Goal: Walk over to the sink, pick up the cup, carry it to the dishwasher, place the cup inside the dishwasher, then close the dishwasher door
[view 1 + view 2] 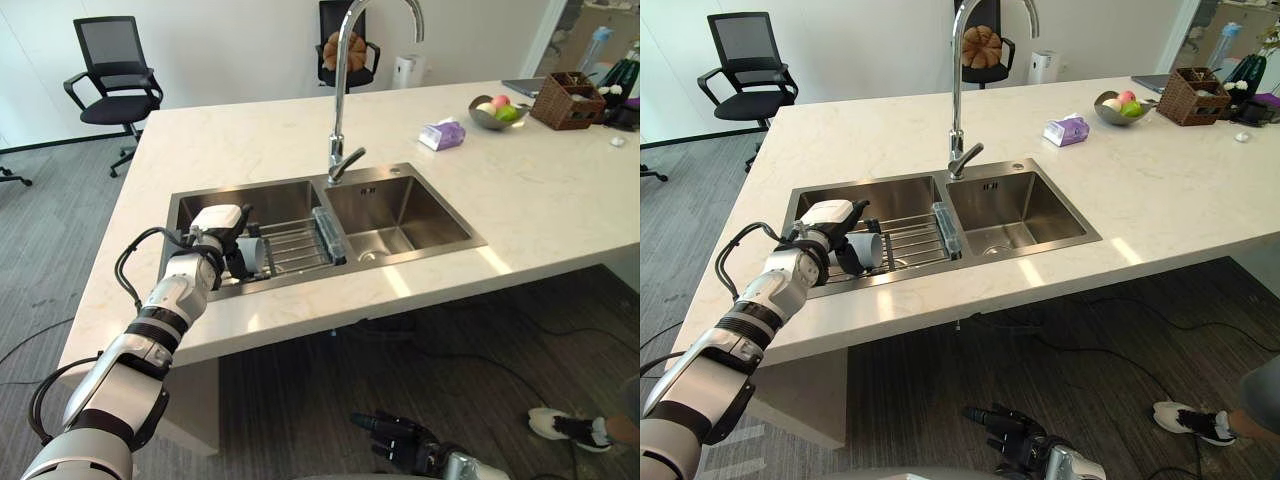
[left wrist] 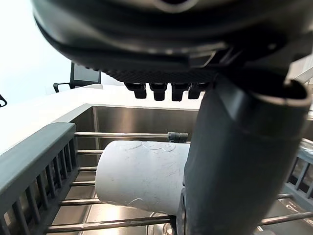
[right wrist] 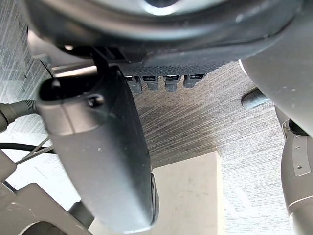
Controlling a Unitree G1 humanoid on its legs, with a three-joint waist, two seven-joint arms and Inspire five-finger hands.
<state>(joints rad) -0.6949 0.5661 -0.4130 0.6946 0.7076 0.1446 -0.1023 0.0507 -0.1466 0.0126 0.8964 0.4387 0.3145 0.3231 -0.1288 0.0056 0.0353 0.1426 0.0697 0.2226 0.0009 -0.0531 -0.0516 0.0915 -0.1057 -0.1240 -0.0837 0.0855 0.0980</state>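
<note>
A pale grey cup (image 2: 142,176) lies on its side on the wire rack (image 1: 295,245) in the left basin of the steel sink (image 1: 300,283). My left hand (image 1: 222,235) reaches down into that basin right at the cup (image 1: 256,254). Its fingers point sideways by the cup. Its thumb (image 2: 234,161) stands close beside the cup, and I see no grip round it. My right hand (image 1: 400,437) hangs low over the floor in front of the counter, fingers relaxed and holding nothing.
A tall faucet (image 1: 338,100) rises between the two basins. On the pale counter to the right sit a tissue pack (image 1: 442,133), a fruit bowl (image 1: 498,112) and a wicker basket (image 1: 568,100). An office chair (image 1: 112,80) stands behind. A person's shoe (image 1: 560,425) is on the floor at right.
</note>
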